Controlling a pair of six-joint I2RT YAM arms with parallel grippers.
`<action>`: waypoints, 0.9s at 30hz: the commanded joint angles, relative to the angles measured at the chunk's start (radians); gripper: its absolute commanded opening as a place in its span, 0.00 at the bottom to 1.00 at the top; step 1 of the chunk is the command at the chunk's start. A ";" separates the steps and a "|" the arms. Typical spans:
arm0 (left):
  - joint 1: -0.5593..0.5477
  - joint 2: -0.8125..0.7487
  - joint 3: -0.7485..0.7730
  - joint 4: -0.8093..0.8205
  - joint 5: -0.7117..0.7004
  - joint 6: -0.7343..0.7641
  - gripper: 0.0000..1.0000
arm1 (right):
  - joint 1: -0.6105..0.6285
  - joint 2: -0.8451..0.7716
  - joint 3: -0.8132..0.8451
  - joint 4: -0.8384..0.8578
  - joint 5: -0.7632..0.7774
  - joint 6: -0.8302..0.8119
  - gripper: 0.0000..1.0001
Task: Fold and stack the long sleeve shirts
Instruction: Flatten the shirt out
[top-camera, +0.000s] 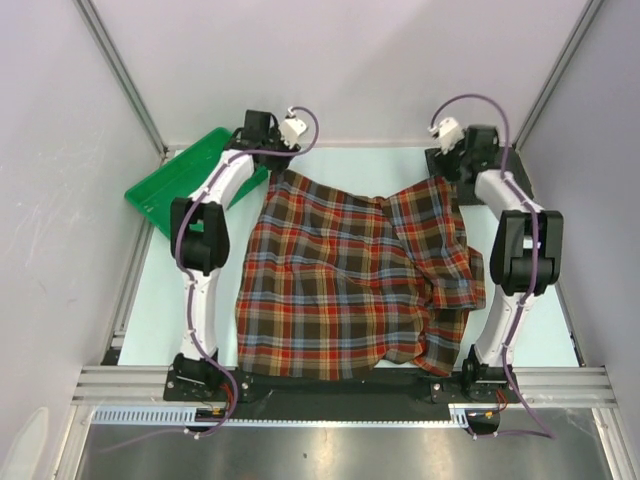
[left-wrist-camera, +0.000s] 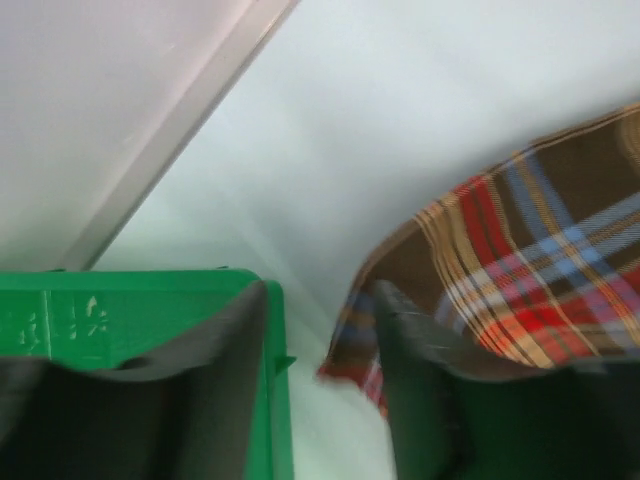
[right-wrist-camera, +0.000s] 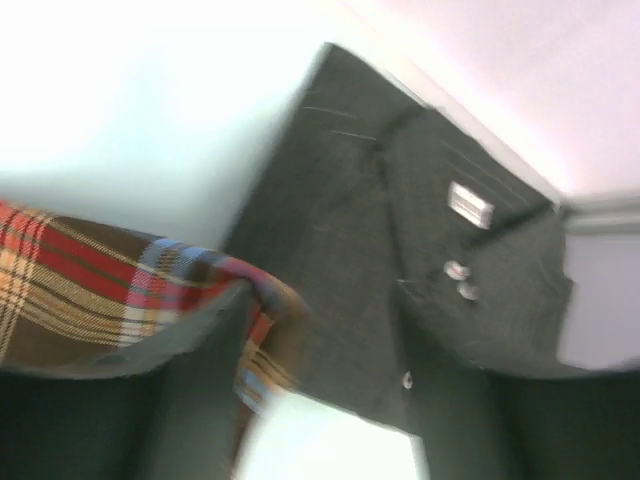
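Plaid shirt (top-camera: 350, 290) lies spread flat across the table (top-camera: 330, 160), laid out for folding. Left gripper (left-wrist-camera: 320, 320) and right gripper (right-wrist-camera: 350, 390) hover at its far corners, jaws apart, holding nothing. The grey shirt (right-wrist-camera: 400, 220) waits in the far right corner, likely the stack's base.

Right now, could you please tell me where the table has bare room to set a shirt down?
Bare table lies beyond the plaid shirt, between green tray and grey shirt; narrow strips run along both side edges. The centre is crowded.
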 joint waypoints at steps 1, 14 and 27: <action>0.013 -0.115 0.099 -0.214 0.086 -0.055 0.58 | -0.096 -0.062 0.189 -0.337 -0.062 0.059 0.91; -0.140 -0.733 -0.692 -0.338 0.289 0.066 0.67 | -0.215 -0.524 -0.255 -1.205 -0.457 -0.415 0.91; -0.243 -0.825 -0.953 -0.318 0.315 0.141 0.77 | 0.079 -0.613 -0.555 -0.775 -0.110 -0.254 0.98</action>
